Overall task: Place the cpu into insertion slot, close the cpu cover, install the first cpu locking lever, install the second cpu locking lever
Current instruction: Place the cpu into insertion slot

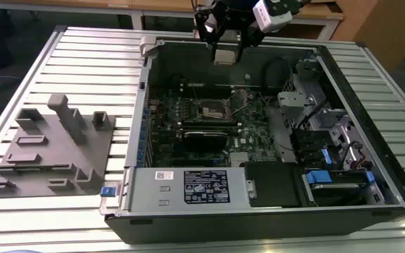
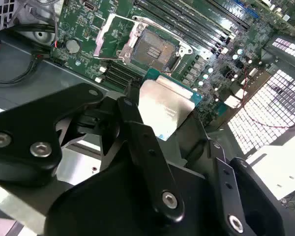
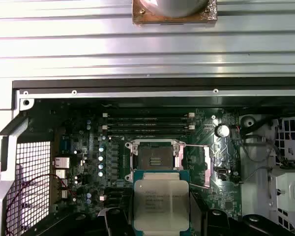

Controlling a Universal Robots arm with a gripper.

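In the exterior view, an open case (image 1: 259,226) lies on a ribbed metal bench (image 1: 83,63). A grey fixture (image 1: 48,153) sits beside it on the exterior view's left. The end effector (image 1: 225,52) hangs over the far side of the case, its 2 fingers clamped on the cpu (image 1: 223,57). The cpu is in the air, clear of the green board (image 1: 188,147). The slot (image 1: 215,110) is set in that board, well apart from the cpu, and nothing lies in it.

In the second wrist view, the cpu (image 2: 164,110) shows its pale metal top and a green edge. The black fingers (image 2: 137,123) grip it by 2 opposite sides. Beyond it the slot (image 2: 155,49) is uncovered, its dark centre exposed. The cover (image 2: 112,35), a silvery frame with a square window, is swung back at one side of the slot.

In the first wrist view, the cpu (image 3: 161,201) sits between the 2 fingers (image 3: 119,222) and overlaps the near rim of the slot (image 3: 155,160) in the picture. The cover (image 3: 199,164) stands open at one side of the slot. Long memory slots (image 3: 147,123) run across the board on the far side of the slot, and the bench (image 3: 137,49) lies past the case wall.
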